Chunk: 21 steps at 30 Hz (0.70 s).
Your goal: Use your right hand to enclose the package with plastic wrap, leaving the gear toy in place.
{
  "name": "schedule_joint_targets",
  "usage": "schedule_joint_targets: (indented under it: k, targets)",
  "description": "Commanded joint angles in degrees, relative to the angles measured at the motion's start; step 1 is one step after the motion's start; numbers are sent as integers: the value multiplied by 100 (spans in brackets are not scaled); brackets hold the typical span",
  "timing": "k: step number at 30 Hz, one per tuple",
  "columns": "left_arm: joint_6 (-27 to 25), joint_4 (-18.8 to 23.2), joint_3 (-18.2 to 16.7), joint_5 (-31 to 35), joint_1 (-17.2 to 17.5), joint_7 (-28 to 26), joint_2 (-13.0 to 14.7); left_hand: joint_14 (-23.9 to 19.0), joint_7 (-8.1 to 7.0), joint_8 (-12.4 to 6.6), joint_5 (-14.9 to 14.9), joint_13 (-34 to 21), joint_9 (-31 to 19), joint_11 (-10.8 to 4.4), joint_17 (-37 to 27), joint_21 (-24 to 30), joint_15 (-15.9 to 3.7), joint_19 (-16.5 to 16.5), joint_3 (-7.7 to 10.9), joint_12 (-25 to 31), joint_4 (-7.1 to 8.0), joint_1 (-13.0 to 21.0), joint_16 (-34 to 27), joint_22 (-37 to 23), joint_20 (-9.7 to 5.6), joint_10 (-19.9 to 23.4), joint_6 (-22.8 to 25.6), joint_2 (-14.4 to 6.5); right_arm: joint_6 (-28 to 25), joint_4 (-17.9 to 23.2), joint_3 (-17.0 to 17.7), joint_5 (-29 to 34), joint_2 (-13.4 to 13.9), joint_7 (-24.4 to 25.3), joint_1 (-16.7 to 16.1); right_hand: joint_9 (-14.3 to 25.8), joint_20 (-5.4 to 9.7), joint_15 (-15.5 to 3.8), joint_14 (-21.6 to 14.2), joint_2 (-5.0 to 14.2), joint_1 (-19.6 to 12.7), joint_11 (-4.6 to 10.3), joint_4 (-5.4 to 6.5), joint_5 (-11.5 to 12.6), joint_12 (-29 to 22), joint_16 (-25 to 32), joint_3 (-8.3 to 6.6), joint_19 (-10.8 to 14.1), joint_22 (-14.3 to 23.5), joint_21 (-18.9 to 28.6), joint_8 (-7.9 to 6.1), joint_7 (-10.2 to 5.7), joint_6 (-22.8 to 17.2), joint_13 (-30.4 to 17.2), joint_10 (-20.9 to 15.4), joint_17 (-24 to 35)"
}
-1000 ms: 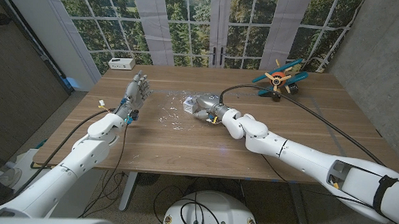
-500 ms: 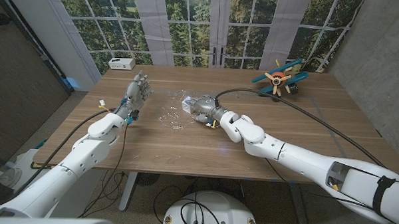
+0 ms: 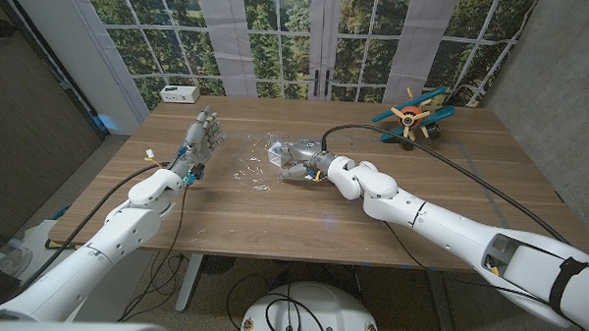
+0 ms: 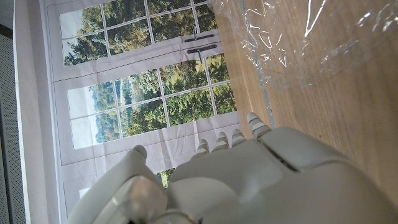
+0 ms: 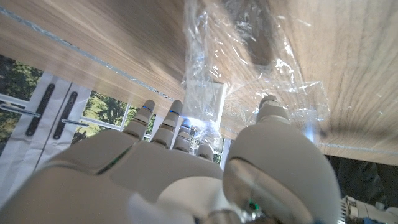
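A small white package lies mid-table under crumpled clear plastic wrap that spreads toward my left side. My right hand sits against the package's right side, fingers and thumb curled on the wrap there. In the right wrist view the right hand has its fingertips and thumb on the bunched plastic wrap around the package. The blue and orange gear toy stands at the far right, apart from both hands. My left hand stands upright with fingers apart, holding nothing, left of the wrap.
A white box sits at the table's far left corner. A black cable runs along my right arm across the table. In the left wrist view, the left hand is near an edge of plastic wrap on the wooden table.
My right hand has opened a little wider on the wrapped package. The left hand and the gear toy have not moved.
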<state>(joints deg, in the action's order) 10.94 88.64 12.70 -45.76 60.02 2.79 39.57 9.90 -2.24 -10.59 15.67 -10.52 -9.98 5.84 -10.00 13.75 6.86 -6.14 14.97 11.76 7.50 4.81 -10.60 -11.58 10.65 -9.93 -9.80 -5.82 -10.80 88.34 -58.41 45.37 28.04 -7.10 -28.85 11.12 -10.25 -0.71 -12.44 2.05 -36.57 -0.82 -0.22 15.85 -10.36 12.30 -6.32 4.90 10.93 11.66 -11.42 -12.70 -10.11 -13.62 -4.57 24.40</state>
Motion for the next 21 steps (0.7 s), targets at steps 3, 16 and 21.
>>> schedule_joint_targets:
  k: [3, 16, 21]
  targets:
    - [15, -62, -5, -15, 7, 18, -19, 360, -41, -3, -11, -24, -22, 10, -14, -14, 21, -11, 52, -9, 5, 60, -9, -14, 44, -525, -425, -144, 708, 201, 498, -914, 141, 1037, -352, -4, -21, 5, -39, 32, -103, 6, -103, 67, -32, 14, -61, 51, 4, 41, -12, 19, -60, 22, 79, -22]
    - [97, -51, -104, -89, 165, 23, -3, 366, -40, -2, -16, -25, -22, 3, -16, -16, 14, -14, 55, -10, 9, 61, -2, -15, 47, -529, -431, -138, 685, 630, 237, -392, 200, 633, -288, 3, -2, -150, -220, 344, -558, 311, -422, 146, -170, 59, -389, 214, -9, 100, -17, 16, -166, 88, -93, -151]
    - [177, -53, -148, -131, 239, 118, 13, 367, -43, -3, -18, -25, -22, 6, -16, -16, 13, -14, 57, -10, 10, 62, -1, -16, 48, -531, -428, -139, 330, 726, 17, 220, 99, 354, -165, 25, -14, -64, -200, 327, -549, 204, -506, 121, -163, 26, -418, 213, -16, 83, -259, 24, -961, 129, -113, -249]
